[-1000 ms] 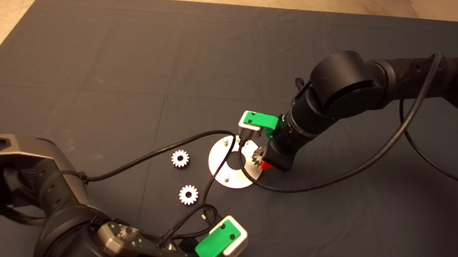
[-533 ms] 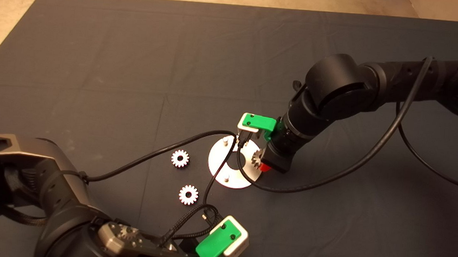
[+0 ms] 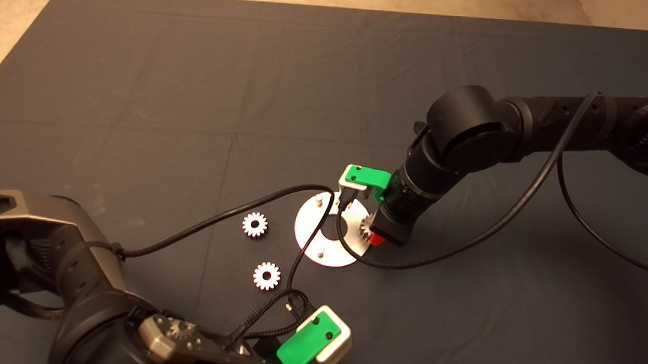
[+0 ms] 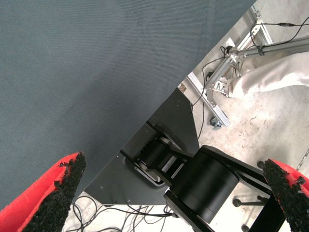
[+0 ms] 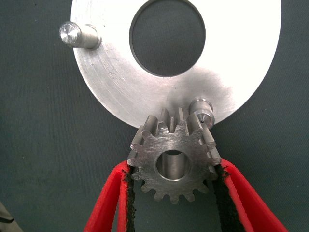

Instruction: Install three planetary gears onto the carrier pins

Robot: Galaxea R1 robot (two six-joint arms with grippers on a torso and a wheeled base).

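Note:
A round silver plate (image 3: 320,239) with a central hole lies mid-mat; two carrier pins (image 3: 319,200) (image 3: 321,253) show on it. My right gripper (image 3: 367,233) is shut on one planetary gear (image 3: 364,228) at the plate's right rim. In the right wrist view the gear (image 5: 174,162) sits between the red fingers (image 5: 120,193), tilted, its teeth touching a pin (image 5: 202,108) beside its bore; another pin (image 5: 79,35) stands across the plate (image 5: 120,82). Two more gears (image 3: 255,224) (image 3: 266,275) lie flat left of the plate. My left gripper (image 3: 314,339) is parked at the lower edge, open and empty (image 4: 174,191).
A black cable (image 3: 226,212) from the left arm crosses the mat and the plate. The right arm's cable (image 3: 466,244) loops right of the plate. The left wrist view looks past the mat's edge (image 4: 193,67) at floor, a metal frame (image 4: 227,58) and a person's leg (image 4: 275,77).
My right arm has shifted slightly left and lower with the gear, bringing it closer over the plate's right rim. The left arm and the two loose gears have not moved.

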